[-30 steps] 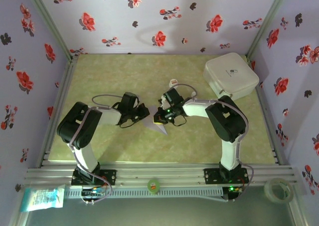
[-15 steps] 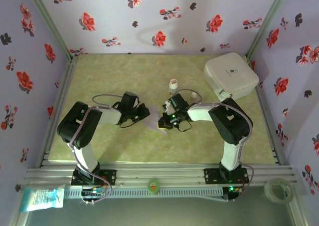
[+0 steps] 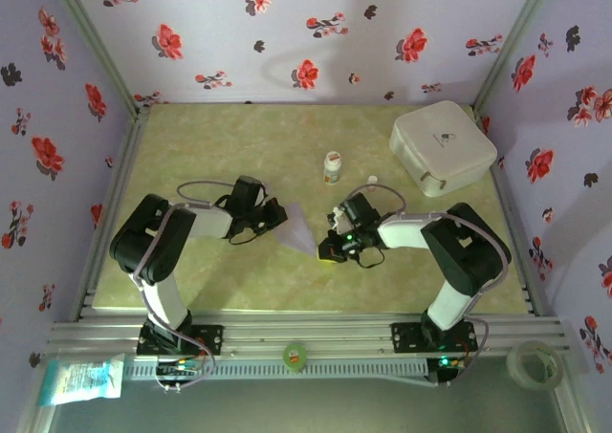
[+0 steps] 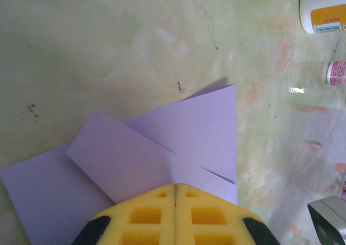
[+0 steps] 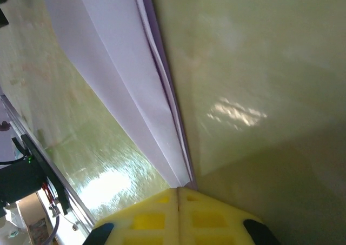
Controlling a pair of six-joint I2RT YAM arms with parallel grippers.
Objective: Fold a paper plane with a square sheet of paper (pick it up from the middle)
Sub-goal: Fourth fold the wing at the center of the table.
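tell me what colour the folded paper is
The paper is pale lilac, plain with no pattern; it shows best in the left wrist view.

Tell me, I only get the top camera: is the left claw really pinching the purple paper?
Observer: Yes. The left wrist view shows the left gripper shut on the paper.
Operator: Is it folded yet?
Observer: That view shows two flaps folded over, their edges meeting near the gripper.
Operator: And the right claw?
Observer: Its wrist view shows the right gripper shut, with the paper's layered edge running into its tips.
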